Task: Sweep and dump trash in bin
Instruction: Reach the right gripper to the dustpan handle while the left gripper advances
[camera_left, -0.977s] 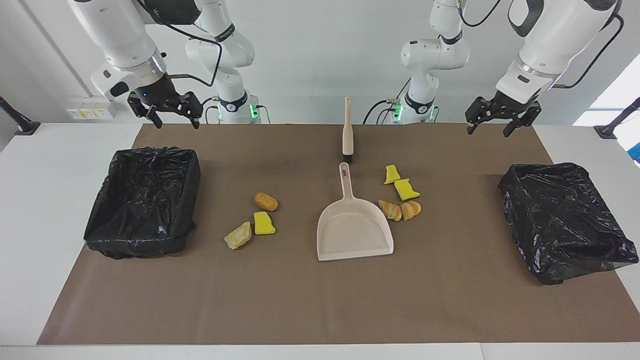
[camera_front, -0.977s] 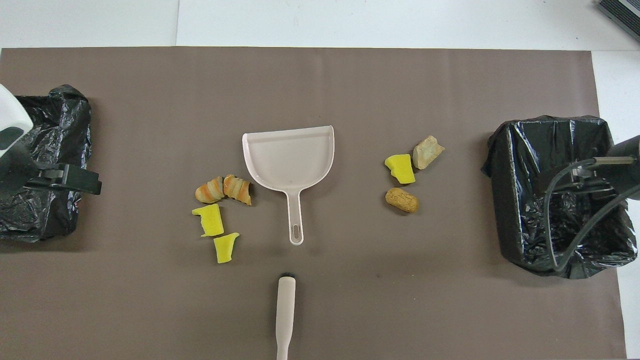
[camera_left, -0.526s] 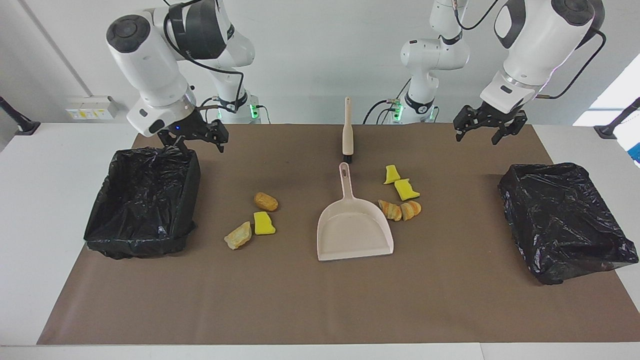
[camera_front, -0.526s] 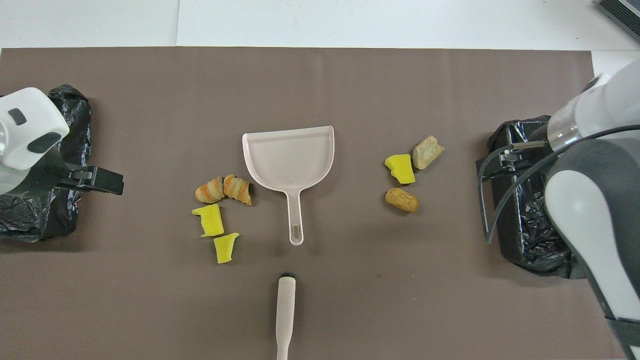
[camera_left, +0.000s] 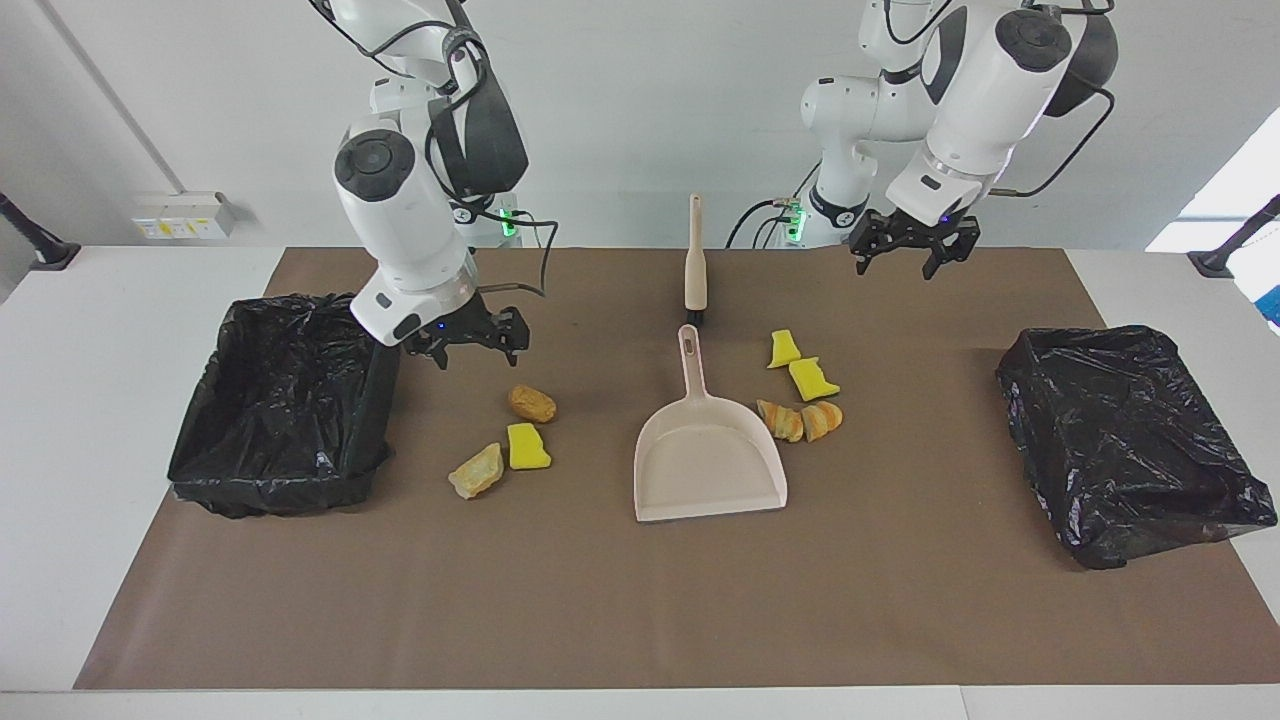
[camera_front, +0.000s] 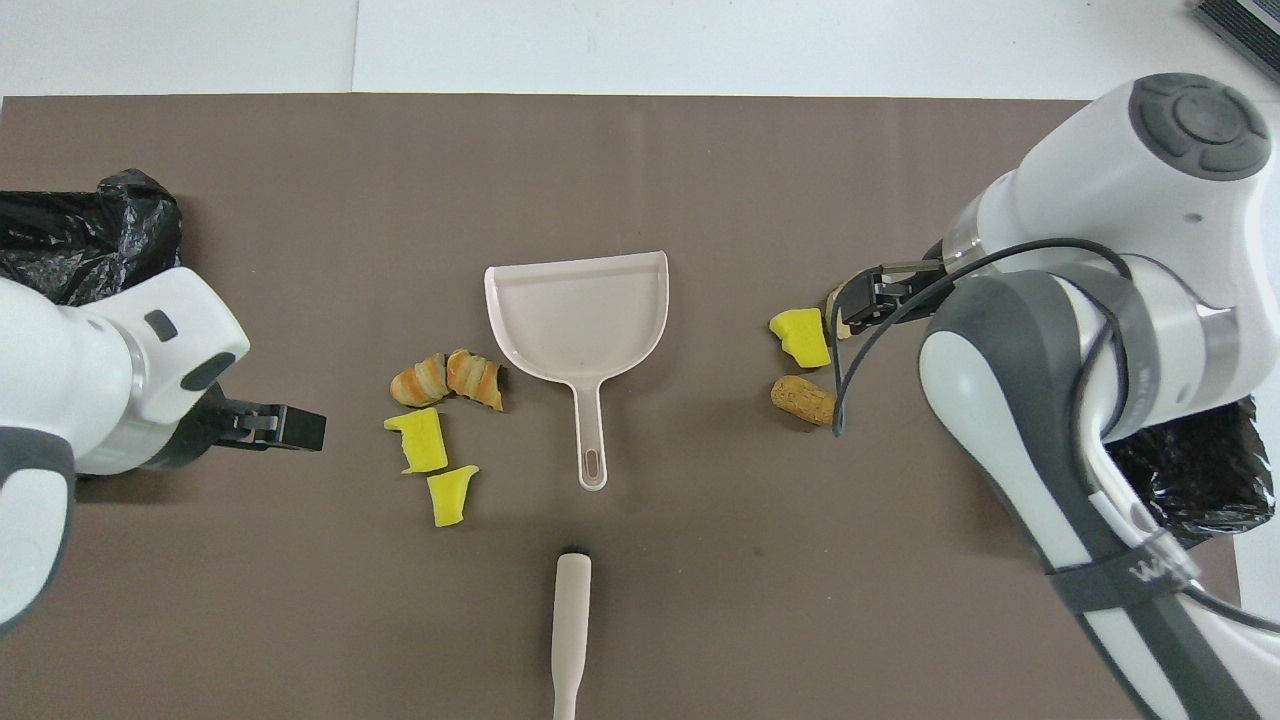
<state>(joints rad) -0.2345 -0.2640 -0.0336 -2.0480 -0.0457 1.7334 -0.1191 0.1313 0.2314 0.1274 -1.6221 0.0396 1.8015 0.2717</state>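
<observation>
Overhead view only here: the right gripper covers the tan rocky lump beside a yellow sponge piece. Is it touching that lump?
Observer: No. The right gripper hangs open, well above the brown paper mat; the tan rocky lump lies free.
Operator: Is the left gripper down on the mat?
Observer: No. The left gripper is raised over the mat, open and holding nothing.
</observation>
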